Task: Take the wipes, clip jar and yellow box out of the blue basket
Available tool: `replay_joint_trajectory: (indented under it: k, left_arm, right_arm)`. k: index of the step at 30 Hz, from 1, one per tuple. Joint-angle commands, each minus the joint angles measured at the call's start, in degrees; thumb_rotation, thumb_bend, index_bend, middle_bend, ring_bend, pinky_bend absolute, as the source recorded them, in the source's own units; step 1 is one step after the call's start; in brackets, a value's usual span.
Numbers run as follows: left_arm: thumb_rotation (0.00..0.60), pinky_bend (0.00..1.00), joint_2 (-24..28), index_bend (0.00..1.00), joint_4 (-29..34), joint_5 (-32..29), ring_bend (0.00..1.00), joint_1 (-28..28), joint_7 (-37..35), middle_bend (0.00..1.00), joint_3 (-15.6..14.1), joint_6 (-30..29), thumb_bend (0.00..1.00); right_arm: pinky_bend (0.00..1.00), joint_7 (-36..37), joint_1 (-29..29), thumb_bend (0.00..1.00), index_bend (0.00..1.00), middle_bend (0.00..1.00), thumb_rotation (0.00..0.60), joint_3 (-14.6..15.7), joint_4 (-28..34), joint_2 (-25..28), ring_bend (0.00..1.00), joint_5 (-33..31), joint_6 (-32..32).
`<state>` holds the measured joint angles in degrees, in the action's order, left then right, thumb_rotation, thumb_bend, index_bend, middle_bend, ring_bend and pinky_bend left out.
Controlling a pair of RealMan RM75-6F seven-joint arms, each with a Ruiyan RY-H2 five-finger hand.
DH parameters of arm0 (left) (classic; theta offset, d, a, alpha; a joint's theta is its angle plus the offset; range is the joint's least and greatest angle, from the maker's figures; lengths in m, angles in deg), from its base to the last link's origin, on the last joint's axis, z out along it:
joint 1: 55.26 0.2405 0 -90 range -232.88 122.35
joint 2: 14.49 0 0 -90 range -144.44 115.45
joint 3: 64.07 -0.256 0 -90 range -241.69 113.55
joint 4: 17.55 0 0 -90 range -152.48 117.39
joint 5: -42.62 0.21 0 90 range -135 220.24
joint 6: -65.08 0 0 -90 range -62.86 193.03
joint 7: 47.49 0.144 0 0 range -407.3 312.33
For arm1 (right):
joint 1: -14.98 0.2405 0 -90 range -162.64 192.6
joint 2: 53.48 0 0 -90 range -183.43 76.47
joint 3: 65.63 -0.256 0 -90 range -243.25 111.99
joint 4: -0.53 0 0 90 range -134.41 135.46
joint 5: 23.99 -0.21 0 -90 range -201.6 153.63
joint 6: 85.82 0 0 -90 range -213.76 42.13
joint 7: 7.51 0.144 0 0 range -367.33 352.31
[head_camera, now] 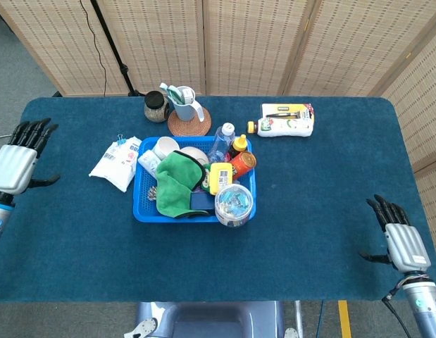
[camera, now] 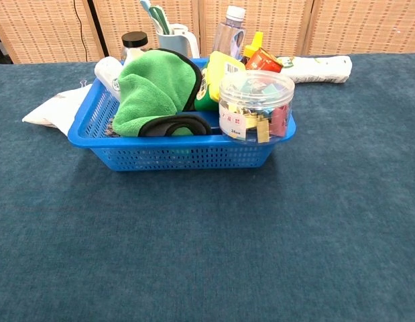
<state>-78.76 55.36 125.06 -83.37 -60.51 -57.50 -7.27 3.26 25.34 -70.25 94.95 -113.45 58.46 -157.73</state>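
The white wipes pack (head_camera: pixel 116 163) (camera: pixel 55 109) lies flat on the table just left of the blue basket (head_camera: pixel 142 211) (camera: pixel 167 153). Inside the basket, the clear clip jar (head_camera: pixel 234 204) (camera: pixel 255 105) stands in the front right corner and the yellow box (head_camera: pixel 220 177) (camera: pixel 221 70) leans just behind it. My left hand (head_camera: pixel 18 158) hovers open at the table's far left edge, well clear of the wipes. At the lower right of the head view my right hand (head_camera: pixel 401 242) is open and holds nothing. Neither hand shows in the chest view.
The basket also holds a green cloth (head_camera: pixel 174 181), a white roll (head_camera: pixel 164 148), a water bottle (head_camera: pixel 222 139) and an orange bottle (head_camera: pixel 241 162). Behind it stand a dark-lidded jar (head_camera: pixel 155 107) and a pitcher (head_camera: pixel 185 103) on a round coaster. A white packet (head_camera: pixel 287 120) lies back right.
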Motion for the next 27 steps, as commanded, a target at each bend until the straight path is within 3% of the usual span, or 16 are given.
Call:
replay_joint_trajectory:
  k: [1,6,11,20,27]
  left_arm:
    - [0.6,0.0,7.34,0.0,11.91,-1.11,0.0,6.71,6.85,0.0,-1.57,-6.12,0.07]
    - [0.6,0.0,10.31,0.0,19.74,-1.31,0.0,12.45,10.81,0.0,-3.81,-11.02,0.07]
    - [0.6,0.0,11.08,0.0,23.61,-1.14,0.0,17.15,12.35,0.0,-5.44,-15.28,0.07]
    - [0.6,0.0,10.45,0.0,26.6,0.96,0.0,21.26,12.34,0.0,-6.59,-18.56,0.07]
    - [0.6,0.0,9.57,0.0,26.65,1.06,0.0,21.66,11.08,0.0,-6.32,-17.09,0.07]
  right_arm:
    - [0.0,4.72,3.32,0.0,0.0,0.0,0.6,-0.8,1.06,3.47,0.0,2.45,3.58]
    - [0.0,8.4,7.32,0.0,0.0,0.0,0.6,-1.48,3.91,6.19,0.0,4.25,8.03]
    - [0.0,7.89,10.68,0.0,0.0,0.0,0.6,-1.94,6.63,6.44,0.0,5.44,11.17]
    - [0.0,8.17,18.73,0.0,0.0,0.0,0.6,-4.25,7.7,0.9,0.0,4.51,18.21]
    - [0.0,6.7,25.27,0.0,0.0,0.0,0.6,-6.91,9.09,-3.02,0.0,2.49,23.02]
